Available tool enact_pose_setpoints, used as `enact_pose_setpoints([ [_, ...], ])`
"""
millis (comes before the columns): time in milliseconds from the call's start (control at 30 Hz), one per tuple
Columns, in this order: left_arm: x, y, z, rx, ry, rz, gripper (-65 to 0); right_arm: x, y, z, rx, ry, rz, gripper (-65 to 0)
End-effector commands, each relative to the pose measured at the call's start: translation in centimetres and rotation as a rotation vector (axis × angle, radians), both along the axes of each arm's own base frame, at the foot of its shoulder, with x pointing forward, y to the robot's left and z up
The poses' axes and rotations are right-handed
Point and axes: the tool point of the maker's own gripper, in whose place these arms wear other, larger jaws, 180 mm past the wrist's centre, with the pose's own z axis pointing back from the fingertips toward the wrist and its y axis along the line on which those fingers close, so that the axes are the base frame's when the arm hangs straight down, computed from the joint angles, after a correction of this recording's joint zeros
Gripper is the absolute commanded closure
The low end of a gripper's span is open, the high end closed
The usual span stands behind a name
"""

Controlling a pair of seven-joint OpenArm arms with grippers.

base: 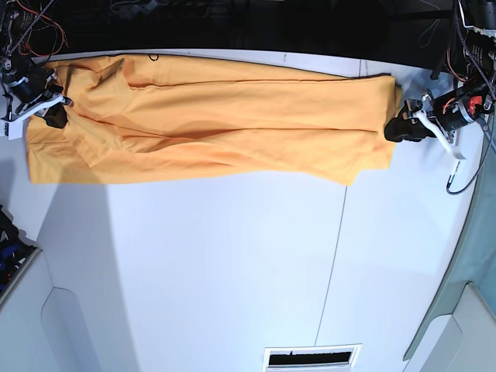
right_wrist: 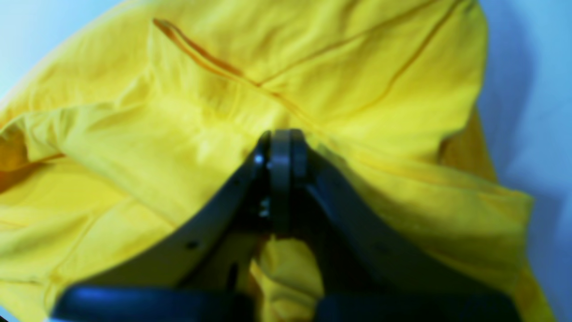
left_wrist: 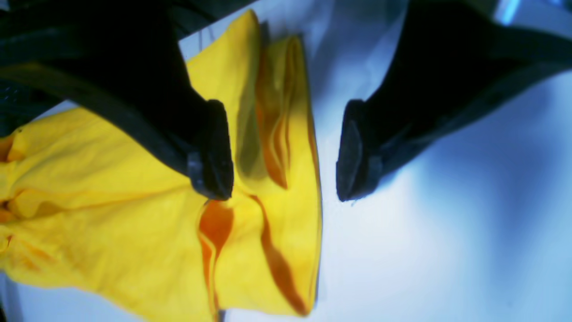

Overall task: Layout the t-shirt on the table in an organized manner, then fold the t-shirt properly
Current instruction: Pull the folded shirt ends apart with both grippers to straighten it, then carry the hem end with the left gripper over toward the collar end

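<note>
Spanning one table (base: pixel 232 271), one t-shirt (base: pixel 217 116); right fingers (right_wrist: pixel 281 147) pinch it, left fingers (left_wrist: pixel 353 152) spread, empty.

A white vent panel (base: pixel 311 357) with a dark slot lies at the near edge in the base view. Red and black wires (base: pixel 35 19) hang at the far left corner, more cables (base: pixel 473 46) at the far right. A dark background (base: pixel 256 23) runs along the far side.
</note>
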Motion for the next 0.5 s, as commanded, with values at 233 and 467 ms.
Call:
enact_pose_setpoints([
  [233, -0.1, -2.3, -0.6, -0.076, 0.004, -0.020, -40.8, 0.7, -0.7, 0.9, -0.020, -0.024, 0.006, 0.0],
  [467, -1.4, -5.7, -1.8, -0.101, 0.052, -0.132, -40.8, 0.6, -0.7, 0.8, -0.020, -0.019, 0.008, 0.0],
])
